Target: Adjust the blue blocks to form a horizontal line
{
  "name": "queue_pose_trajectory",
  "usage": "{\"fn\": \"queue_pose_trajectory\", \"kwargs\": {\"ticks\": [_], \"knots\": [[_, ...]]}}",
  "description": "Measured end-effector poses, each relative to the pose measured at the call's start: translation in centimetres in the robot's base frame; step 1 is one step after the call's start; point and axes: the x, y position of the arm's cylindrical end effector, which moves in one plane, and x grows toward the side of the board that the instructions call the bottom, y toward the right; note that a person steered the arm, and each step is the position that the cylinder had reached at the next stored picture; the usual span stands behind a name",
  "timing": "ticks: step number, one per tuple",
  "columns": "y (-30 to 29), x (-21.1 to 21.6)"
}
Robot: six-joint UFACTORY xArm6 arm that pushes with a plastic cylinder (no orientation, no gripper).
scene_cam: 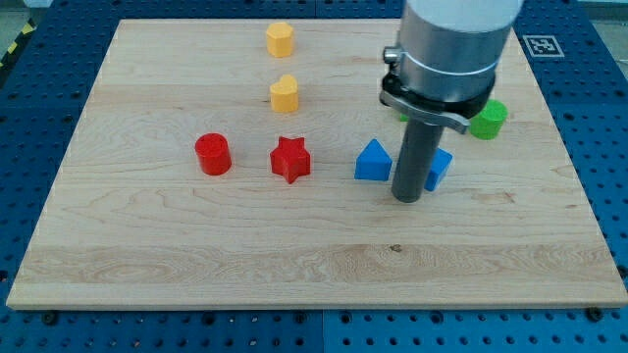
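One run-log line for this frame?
tip: between blue blocks | left blue: clear of rod | right blue: partly hidden, contact unclear | blues roughly level

My tip (407, 199) rests on the wooden counter (196, 245) between two blue blocks: a blue triangle (373, 162) just to the view's left, and another blue block (439, 167), partly hidden, touching the rod's right.

The desk (147, 245) is pale wood with a fine grain, over a blue perforated base (608, 147). Two blocks are yellow (280, 39) (285, 94), a cylinder (212, 154) and a star (290, 159) red, two blocks blue (372, 162) (441, 167), one cylinder green (488, 119). The rod is dark grey to its tip (407, 199).
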Motion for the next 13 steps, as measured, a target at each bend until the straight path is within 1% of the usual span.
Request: {"fn": "queue_pose_trajectory", "kwargs": {"ticks": [2, 4, 5, 6, 7, 8, 11, 12, 13], "knots": [[4.2, 0.0], [6.6, -0.1], [9.8, -1.7], [11.1, -5.5], [8.6, -8.1], [4.2, -8.4], [-0.4, -6.4], [-2.0, -6.5], [-2.2, -7.4]]}}
